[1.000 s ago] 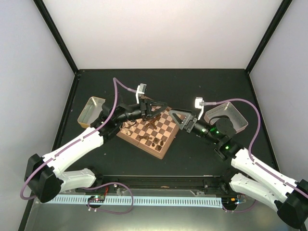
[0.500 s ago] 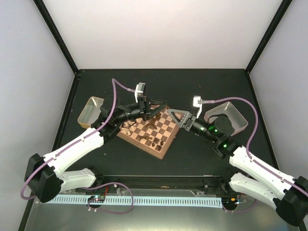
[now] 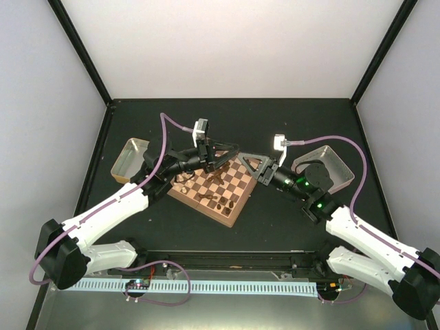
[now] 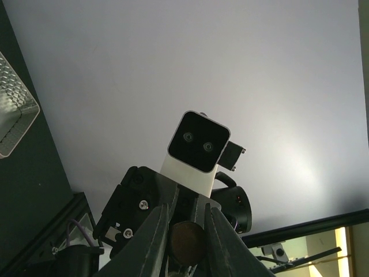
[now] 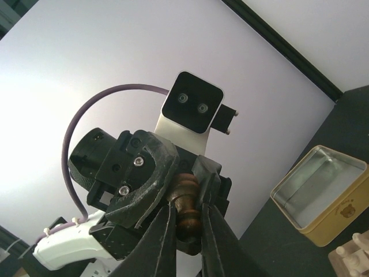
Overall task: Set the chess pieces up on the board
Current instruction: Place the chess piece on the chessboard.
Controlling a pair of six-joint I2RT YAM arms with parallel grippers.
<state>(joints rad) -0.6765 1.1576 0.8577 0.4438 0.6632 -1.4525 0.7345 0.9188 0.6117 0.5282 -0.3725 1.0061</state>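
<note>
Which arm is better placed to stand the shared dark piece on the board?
Right, probably: the right gripper grips the dark piece along its body; the left gripper pinches one round end.

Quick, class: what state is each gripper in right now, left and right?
Left gripper: closed on a dark brown chess piece.
Right gripper: closed on the same piece.

Light and dark brown checks on the board, tan rim. One chess piece dark brown. Yellow-walled tin, silvery inside.
</note>
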